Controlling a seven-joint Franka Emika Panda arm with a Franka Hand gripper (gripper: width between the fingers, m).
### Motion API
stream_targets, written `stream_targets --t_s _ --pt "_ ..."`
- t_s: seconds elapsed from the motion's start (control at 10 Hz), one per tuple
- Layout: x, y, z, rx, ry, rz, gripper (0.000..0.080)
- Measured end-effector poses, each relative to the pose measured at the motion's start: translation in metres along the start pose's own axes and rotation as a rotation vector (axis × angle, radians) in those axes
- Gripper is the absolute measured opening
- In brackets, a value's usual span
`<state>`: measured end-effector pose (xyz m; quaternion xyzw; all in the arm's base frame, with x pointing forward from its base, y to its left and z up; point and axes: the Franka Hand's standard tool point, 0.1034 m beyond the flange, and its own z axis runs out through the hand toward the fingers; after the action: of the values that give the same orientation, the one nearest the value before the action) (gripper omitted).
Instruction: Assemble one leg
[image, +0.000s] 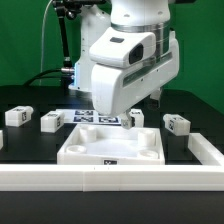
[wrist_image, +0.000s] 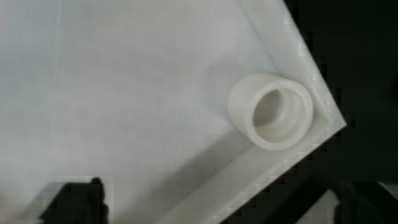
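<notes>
The large flat white tray-like piece (image: 108, 150) lies in the middle of the table. In the wrist view its surface (wrist_image: 125, 100) fills the left and middle of the picture, with one round recess (wrist_image: 276, 111) at its corner. My gripper (image: 127, 114) hangs low over the far right corner of this piece. In the wrist view my gripper (wrist_image: 217, 205) has its dark fingertips (wrist_image: 75, 200) far apart, and only the white piece's edge and the dark table show between them. It is open and empty. Small white legs with tags stand at the exterior view's left (image: 17, 116), next to that (image: 50, 121), beside the gripper (image: 134, 119) and at the right (image: 177, 124).
The marker board (image: 92, 117) lies behind the tray-like piece. A low white wall (image: 110, 179) runs along the table's front and turns back at the exterior view's right (image: 206, 151). The arm's body hides much of the table's back.
</notes>
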<state>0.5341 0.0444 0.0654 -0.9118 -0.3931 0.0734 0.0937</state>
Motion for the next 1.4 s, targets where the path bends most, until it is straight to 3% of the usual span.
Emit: stream_targets --t_s 0.9,1.1,1.2,1.3,1.4 --pt "0.0 0.001 -0.001 0.004 -0.001 0.001 0.065" --pt "-0.008 0.003 0.002 -0.059 0.002 -0.241 0.065" --pt "-0.017 -0.002 0.009 -0.032 -0.017 -0.248 0.065" --pt "-0.019 0.0 0.01 -0.058 -0.005 -0.291 0.065" --pt "-0.024 -0.001 0.007 -0.109 0.027 -0.288 0.065"
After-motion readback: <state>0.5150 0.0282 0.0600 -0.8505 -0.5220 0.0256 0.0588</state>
